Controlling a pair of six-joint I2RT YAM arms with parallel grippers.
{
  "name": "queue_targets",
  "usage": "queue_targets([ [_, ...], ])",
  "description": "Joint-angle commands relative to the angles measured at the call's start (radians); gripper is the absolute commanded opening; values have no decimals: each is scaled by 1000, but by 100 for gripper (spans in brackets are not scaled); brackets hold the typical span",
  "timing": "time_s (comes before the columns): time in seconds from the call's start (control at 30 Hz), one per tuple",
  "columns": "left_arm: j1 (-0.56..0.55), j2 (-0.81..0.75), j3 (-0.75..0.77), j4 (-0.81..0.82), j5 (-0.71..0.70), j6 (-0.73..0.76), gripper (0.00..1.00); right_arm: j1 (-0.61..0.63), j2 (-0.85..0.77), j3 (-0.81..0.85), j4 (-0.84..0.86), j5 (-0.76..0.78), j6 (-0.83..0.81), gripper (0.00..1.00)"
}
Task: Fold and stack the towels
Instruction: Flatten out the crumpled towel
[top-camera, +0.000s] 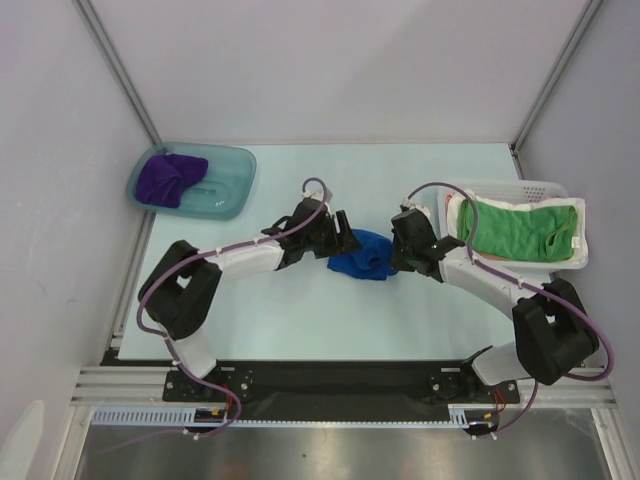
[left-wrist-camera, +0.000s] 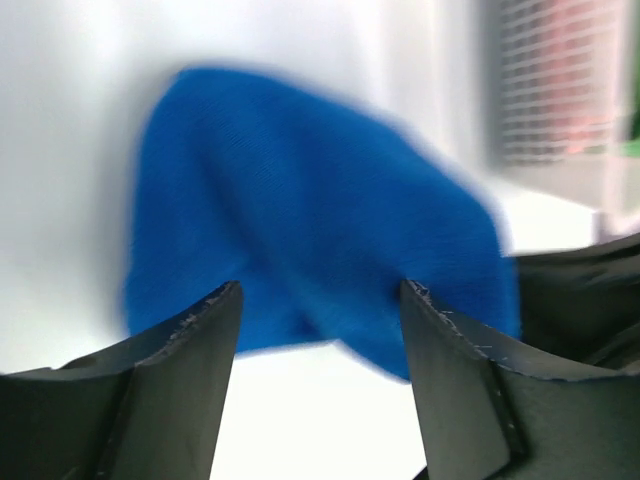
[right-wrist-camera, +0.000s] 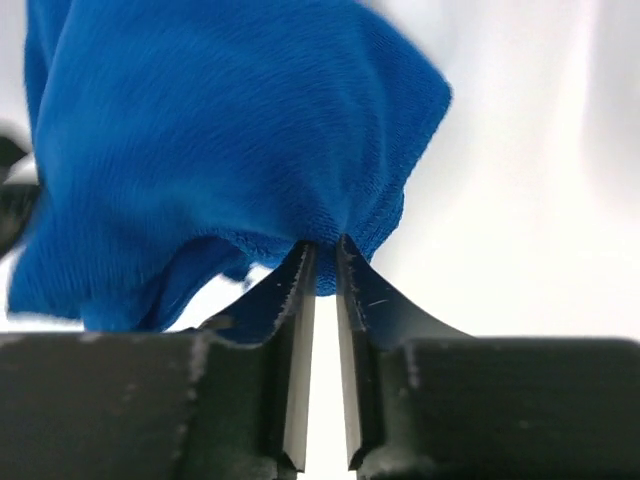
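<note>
Blue towel (top-camera: 362, 254) bunched left of the basket (top-camera: 584, 245), edge pinched by right gripper (right-wrist-camera: 320, 256); left gripper (left-wrist-camera: 320, 300) gaping wide further left. Green towel (top-camera: 520, 230) in the basket, purple towel (top-camera: 168, 178) far left

A robotics laboratory cell is suggested by plain grey wall panels (top-camera: 330, 60), silver aluminium frame posts (top-camera: 118, 70) and a black mounting rail (top-camera: 330, 380) bolted along a pale blue-green tabletop (top-camera: 300, 310).

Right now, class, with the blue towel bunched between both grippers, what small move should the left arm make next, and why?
Probably ease the left gripper forward and close on the blue towel. Its jaws stand open, the cloth just ahead of them, while the right gripper pinches one edge; two holds could spread it flat.
</note>
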Motion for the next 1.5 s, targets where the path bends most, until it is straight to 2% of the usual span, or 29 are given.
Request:
queue_targets([
  [0.0, 0, -114, -68, -111, -108, 26, 70, -27, 8, -9, 48, 15, -9, 15],
  [0.1, 1, -122, -88, -157, -106, 34, 71, -39, 22, -16, 69, 7, -7, 12],
  [0.23, 3, -113, -134, -124, -95, 20, 72, -53, 37, -16, 82, 5, -4, 6],
  [0.33, 3, -73, -116, -112, -97, 22, 72, -61, 37, -8, 77, 12, -10, 0],
  [0.5, 7, 31, -28, -128, -118, 43, 65, -62, 13, 7, 56, 24, -21, 0],
  [0.53, 9, 42, -19, -128, -120, 45, 61, -62, 5, 9, 51, 27, -24, 0],
  [0.6, 21, 71, 16, -147, -131, 52, 46, -62, -13, 10, 42, 36, -35, 0],
  [0.63, 27, 78, 27, -160, -141, 55, 37, -62, -18, 10, 39, 35, -40, 0],
  [0.67, 47, 79, 44, -188, -143, 58, 22, -62, -23, 14, 33, 33, -47, 0],
  [0.7, 61, 72, 50, -200, -182, 72, 17, -64, -32, 14, 26, 36, -52, 0],
  [0.73, 78, 63, 64, -217, -199, 78, 5, -59, -35, 14, 17, 38, -53, 0],
  [0.77, 113, 56, 71, -255, -216, 97, 0, -58, -39, 9, 14, 42, -63, 0],
  [0.9, 197, 12, 131, -361, -330, 143, 0, -32, -47, -3, -10, 76, -79, 0],
  [1.07, 263, 10, 247, -443, -387, 204, 2, 43, -27, -16, -7, 87, -106, 0],
  [1.13, 277, 41, 295, -454, -343, 238, 11, 65, -18, -11, -9, 90, -112, 2],
  [1.17, 280, 77, 362, -508, -329, 252, 26, 71, -13, -9, -9, 85, -112, 2],
  [1.23, 277, 79, 387, -515, -304, 269, 54, 77, -10, -2, -4, 85, -109, 3],
  [1.27, 268, 67, 372, -497, -292, 269, 59, 76, -9, 3, -4, 87, -109, 3],
  [1.33, 262, 26, 348, -480, -273, 269, 65, 62, 11, 23, -21, 99, -112, 4],
  [1.4, 254, -9, 320, -492, -261, 267, 65, 50, 42, 55, -36, 111, -115, 9],
  [1.47, 244, -46, 250, -483, -256, 258, 60, 46, 57, 73, -41, 130, -122, 14],
])
